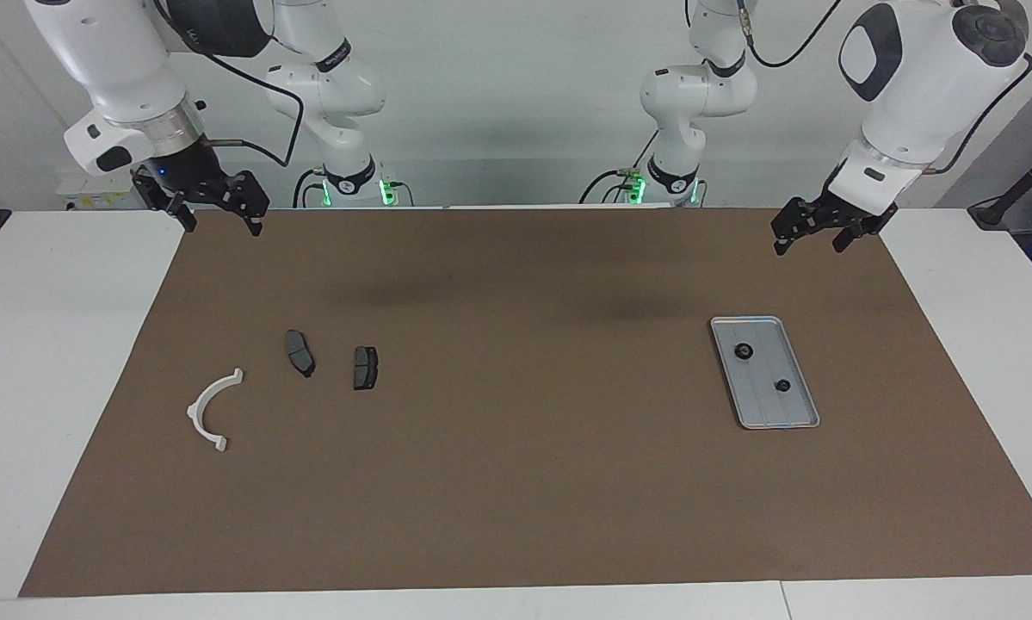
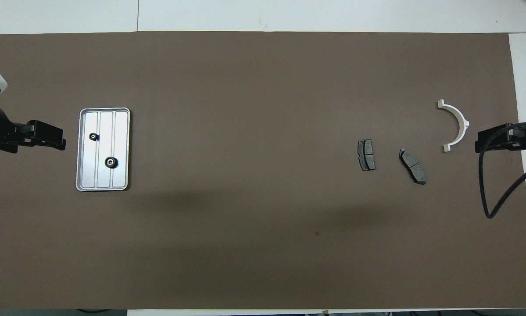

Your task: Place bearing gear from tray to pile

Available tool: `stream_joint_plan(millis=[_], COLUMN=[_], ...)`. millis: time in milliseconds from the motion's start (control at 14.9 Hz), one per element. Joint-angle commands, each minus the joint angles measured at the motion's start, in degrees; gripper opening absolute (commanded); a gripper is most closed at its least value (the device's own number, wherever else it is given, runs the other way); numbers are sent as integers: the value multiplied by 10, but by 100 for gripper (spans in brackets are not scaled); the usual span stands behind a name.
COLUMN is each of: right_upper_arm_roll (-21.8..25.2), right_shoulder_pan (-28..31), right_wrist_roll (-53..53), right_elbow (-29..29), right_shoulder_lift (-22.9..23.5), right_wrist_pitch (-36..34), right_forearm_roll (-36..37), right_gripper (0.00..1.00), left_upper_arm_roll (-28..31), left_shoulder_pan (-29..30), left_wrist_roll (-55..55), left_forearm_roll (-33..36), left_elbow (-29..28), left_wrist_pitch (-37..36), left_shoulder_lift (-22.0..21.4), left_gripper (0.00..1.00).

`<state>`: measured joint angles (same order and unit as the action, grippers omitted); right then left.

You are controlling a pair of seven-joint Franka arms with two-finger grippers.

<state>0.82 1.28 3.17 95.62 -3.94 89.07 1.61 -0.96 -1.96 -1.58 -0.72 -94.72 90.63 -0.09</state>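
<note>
Bearing gear number one point(image 1: 744, 350), the larger of two small dark toothed rings, is lying in the tray's end nearer to the robots, and we are judging the task as not yet begun, since nothing is being held. Nearest the robots, we are seeing the left claw point(image 1: 812, 237) hanging spread and empty over the brown mat point(image 1: 516, 482) near the tray, while the right claw point(image 1: 216, 211), also spread and empty, is waiting over the mat's edge at the right arm's end. Moving outward, the tray point(image 1: 804, 422) is showing as flat silver-grey metal with rounded corners, a raised rim and lengthwise ridges; the smaller gear point(image 1: 783, 385) is sitting farther along it. At the right arm's end of the tabletop point(image 1: 68, 362) the pile is lying loose: two dark grey brake pads point(image 1: 299, 352), matte and slightly curved, apart from each other, then the white half-ring bracket point(image 1: 212, 409), smooth plastic with squared tabs at its ends. We are reckoning the next move calls for the left claw to come down over a gear and pinch its small rim squarely, as such a low, round part could slip against the ridges.
</note>
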Motion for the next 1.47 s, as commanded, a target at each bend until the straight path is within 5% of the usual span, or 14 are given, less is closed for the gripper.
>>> stream_joint_plan(millis=[0,870,1406], right_upper_arm_roll=[-5,-5,-5], right_shoulder_pan=[8,6,6], right_wrist_roll=[9,10,5], right_elbow=[4,4,4], right_shoulder_lift=[-2,-2,-2], right_wrist_pitch=[4,4,3], right_forearm_roll=[-3,-2,0], right_gripper=[100,100,100], left_upper_arm_roll=[3,1,3], left_shoulder_pan=[-4,0,1], left_wrist_roll=[7,0,-7], left_forearm_roll=[8,8,21], left_elbow=[1,-2,-113], left_wrist_pitch=[2,1,105], left_shoulder_lift=[-5,-7,-25], left_gripper=[100,100,100])
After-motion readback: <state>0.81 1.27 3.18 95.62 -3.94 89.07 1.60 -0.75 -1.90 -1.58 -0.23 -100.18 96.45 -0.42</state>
